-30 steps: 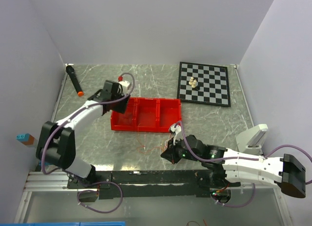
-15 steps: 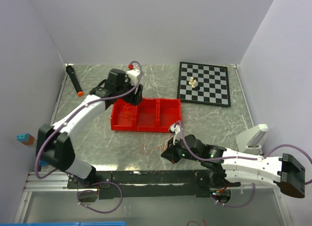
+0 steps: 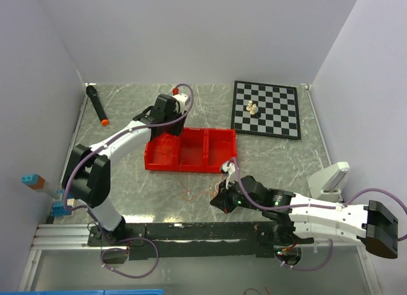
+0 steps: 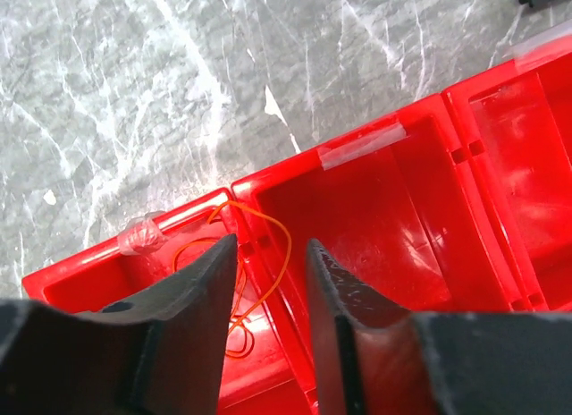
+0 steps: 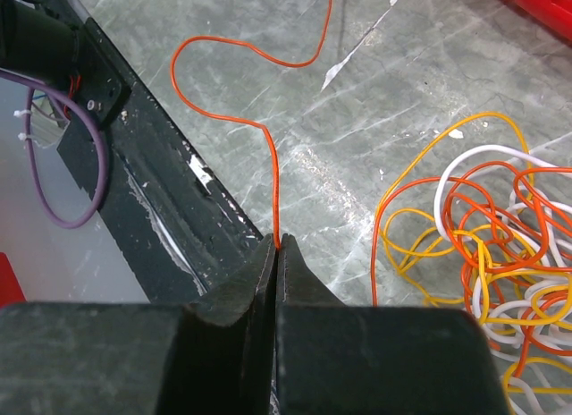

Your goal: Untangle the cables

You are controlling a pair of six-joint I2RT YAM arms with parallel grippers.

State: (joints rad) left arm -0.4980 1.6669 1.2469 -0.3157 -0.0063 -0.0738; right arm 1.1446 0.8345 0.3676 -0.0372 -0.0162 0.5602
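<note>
Left tool (image 4: 271, 247) rightward over tray (image 4: 384, 218) — orange cable (image 4: 288, 241) half-hidden

Top cam overlooks table (image 3: 280, 156); 2 wrist cams close, downward.

Orange, yellow, white cables (image 5: 500, 254) clumped on table (image 5: 357, 102); lone orange cable (image 4: 287, 251) inside red bin (image 4: 384, 218).

glossy plastic tray (image 4: 375, 209) on smooth marbled table (image 4: 134, 93)
</note>
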